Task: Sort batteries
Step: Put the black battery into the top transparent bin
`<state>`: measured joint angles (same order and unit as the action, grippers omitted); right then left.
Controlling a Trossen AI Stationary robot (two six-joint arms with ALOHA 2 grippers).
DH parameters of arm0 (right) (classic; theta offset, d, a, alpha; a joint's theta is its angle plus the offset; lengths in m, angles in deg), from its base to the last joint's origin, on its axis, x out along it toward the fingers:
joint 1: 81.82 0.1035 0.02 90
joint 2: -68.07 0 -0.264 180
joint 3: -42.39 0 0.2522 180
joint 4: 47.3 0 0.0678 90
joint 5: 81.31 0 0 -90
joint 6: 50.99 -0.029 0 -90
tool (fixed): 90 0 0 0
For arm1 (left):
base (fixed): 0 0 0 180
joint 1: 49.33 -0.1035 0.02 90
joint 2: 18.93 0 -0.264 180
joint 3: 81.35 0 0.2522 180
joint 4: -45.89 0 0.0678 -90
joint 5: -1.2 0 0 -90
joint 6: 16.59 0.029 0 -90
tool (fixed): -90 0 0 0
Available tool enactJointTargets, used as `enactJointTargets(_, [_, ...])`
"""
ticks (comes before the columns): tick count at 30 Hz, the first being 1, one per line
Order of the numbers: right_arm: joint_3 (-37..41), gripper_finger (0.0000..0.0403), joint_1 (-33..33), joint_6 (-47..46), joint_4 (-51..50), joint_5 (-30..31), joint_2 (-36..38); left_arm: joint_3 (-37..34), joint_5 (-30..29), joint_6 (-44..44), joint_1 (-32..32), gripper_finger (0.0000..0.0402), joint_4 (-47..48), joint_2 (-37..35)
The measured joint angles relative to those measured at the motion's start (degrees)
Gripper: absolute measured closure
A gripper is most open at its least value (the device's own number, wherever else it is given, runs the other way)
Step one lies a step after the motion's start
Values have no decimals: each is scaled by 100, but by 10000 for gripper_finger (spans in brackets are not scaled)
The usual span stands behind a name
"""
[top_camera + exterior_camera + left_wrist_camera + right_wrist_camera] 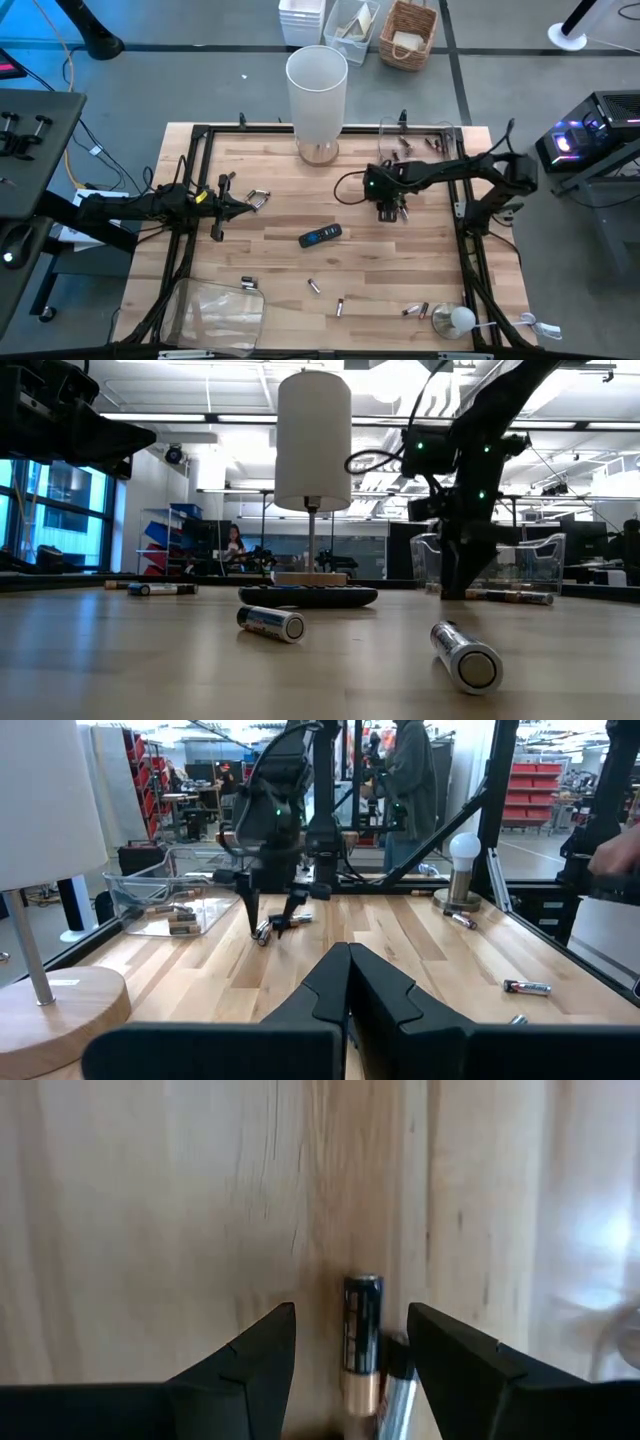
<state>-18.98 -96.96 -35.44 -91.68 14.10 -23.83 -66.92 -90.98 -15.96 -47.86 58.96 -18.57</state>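
Observation:
My right gripper [392, 212] points down over the table's right middle, open. In the right wrist view its fingers stand on either side of a dark battery with a copper band [362, 1338] lying on the wood, and a silvery battery [396, 1392] lies close beside it. The left wrist view shows the same gripper [270, 916] over those batteries [264, 931]. Other batteries lie scattered: near the left gripper [258, 198], along the near side [313, 286] [340, 306] [415, 310], and close to the low camera [270, 623] [466, 656]. My left gripper [220, 212] waits shut at the left.
A black remote-like bar [320, 236] lies mid-table. A white-shaded lamp [318, 90] on a wooden base stands at the far edge. A clear bin [425, 140] at the far right holds several batteries. A clear container [218, 312] sits near left, a light bulb [455, 320] near right.

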Motion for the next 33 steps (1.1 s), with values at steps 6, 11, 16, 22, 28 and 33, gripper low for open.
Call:
enactJointTargets(6, [-27, 237, 0, -5, 135, -145, -302, 0, 0, 1, 0, 401, 0, 0])
enactJointTargets(11, [-21, 353, 27, -31, 132, -221, -347, 1, -1, 2, 0, 401, 0, 0])
enactJointTargets(16, [-305, 368, 30, -380, -99, -115, -289, 2, -2, 0, 0, 401, 0, 0])
enactJointTargets(22, [-1314, 368, 32, -736, -213, -117, 244, 2, -1, 0, 1, 401, 0, 0])
enactJointTargets(28, [-1885, 368, -256, -913, -739, 2102, 909, 1, -1, 2, 0, 401, 0, 0])
enactJointTargets(33, [-1448, 368, -1021, -2224, -1658, 2836, 1345, 1, 0, 2, 1, 401, 0, 0])
